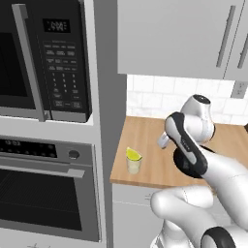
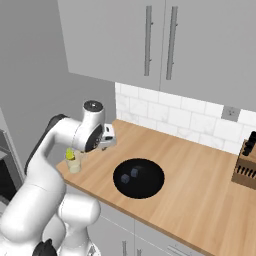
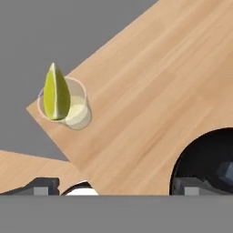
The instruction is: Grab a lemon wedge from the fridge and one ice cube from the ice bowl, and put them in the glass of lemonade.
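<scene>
The glass of lemonade (image 3: pixel 77 113) stands near the corner of the wooden counter (image 3: pixel 150 91). The yellow-green lemon wedge (image 3: pixel 56 93) sits upright in it, its tip above the rim. From the base views the glass (image 1: pixel 133 165) (image 2: pixel 74 165) and the wedge (image 1: pixel 133 154) (image 2: pixel 70 154) show at the counter's left end. The black ice bowl (image 2: pixel 147 186) (image 3: pixel 205 154) lies right of the glass with two dark ice cubes (image 2: pixel 134 173) in it. My gripper (image 3: pixel 116 186) (image 2: pixel 108 139) hovers above the counter between glass and bowl, open and empty. The fridge is out of view.
A black microwave (image 1: pixel 43 58) and wall oven (image 1: pixel 43 193) fill the tall unit left of the counter. Grey upper cabinets (image 2: pixel 150 45) hang over the tiled wall. A knife block (image 2: pixel 246 167) stands at the far right. The counter's front edge (image 1: pixel 145 183) runs close to the glass.
</scene>
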You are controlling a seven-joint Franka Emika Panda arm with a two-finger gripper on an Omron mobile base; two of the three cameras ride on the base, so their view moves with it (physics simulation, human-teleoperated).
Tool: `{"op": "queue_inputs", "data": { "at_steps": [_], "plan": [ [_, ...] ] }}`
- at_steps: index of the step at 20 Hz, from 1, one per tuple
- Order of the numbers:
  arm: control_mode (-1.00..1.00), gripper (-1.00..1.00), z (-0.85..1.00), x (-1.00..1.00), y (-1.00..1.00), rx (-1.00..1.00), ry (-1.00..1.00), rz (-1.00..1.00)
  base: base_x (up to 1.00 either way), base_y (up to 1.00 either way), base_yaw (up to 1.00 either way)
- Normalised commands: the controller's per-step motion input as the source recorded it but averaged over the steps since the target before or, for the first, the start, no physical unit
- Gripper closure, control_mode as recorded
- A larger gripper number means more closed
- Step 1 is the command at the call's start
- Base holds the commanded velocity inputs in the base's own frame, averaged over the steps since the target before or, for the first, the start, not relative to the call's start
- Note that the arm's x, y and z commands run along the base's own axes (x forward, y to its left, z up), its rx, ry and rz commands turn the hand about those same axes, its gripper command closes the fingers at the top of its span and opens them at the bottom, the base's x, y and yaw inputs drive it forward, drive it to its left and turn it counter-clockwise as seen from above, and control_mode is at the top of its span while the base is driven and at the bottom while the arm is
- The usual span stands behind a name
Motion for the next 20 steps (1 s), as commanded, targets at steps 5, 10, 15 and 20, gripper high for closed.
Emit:
{"op": "queue_inputs", "data": {
  "at_steps": [5,10,15,20],
  "plan": [
    [-1.00,-1.00,0.07,0.00,-0.86,0.00,0.24,-0.08,0.00,0.00,0.00],
    [-1.00,-1.00,-0.23,0.12,-0.49,-0.11,0.42,-0.09,0.00,0.00,0.00],
    [-1.00,-1.00,-0.34,0.08,-0.45,-0.03,0.29,-0.06,0.00,0.00,0.00],
    [-1.00,-1.00,-0.59,0.00,-0.08,0.00,-0.01,-0.04,0.00,0.00,0.00]
  ]
}}
